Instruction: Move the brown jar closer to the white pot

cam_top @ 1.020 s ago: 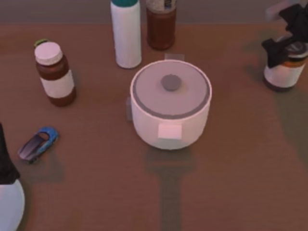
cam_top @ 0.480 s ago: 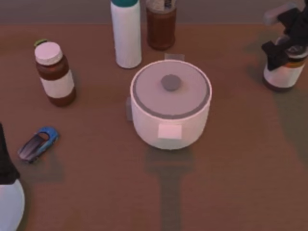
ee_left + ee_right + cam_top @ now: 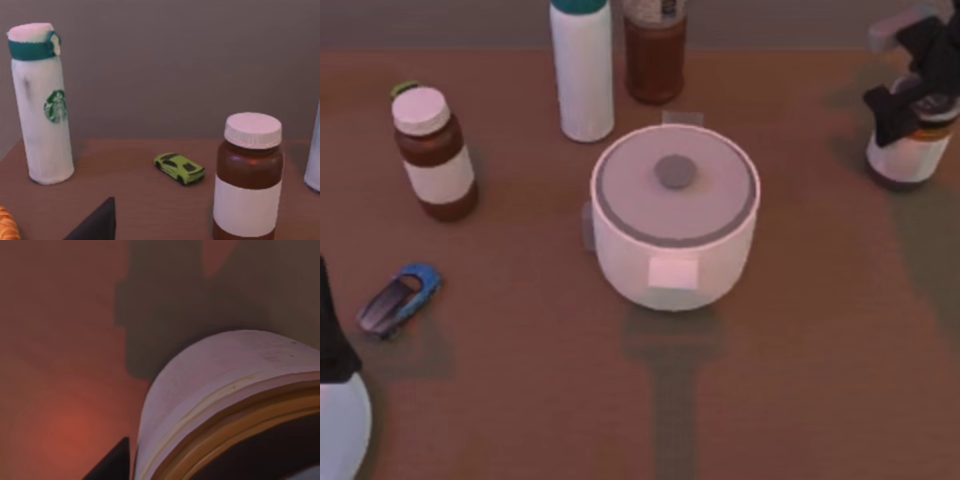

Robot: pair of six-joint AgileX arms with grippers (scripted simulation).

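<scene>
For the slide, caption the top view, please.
Right tool down on the brown jar at the table's right edge, well apart from the central white pot.

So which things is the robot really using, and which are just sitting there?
For the job:
- the brown jar, far right of the table
- the white pot, in the middle
- the right gripper, down on the jar

Just sitting there:
- the brown bottle with a white cap
- the tall white bottle
- the dark brown bottle
- the blue toy car
- the green toy car
</scene>
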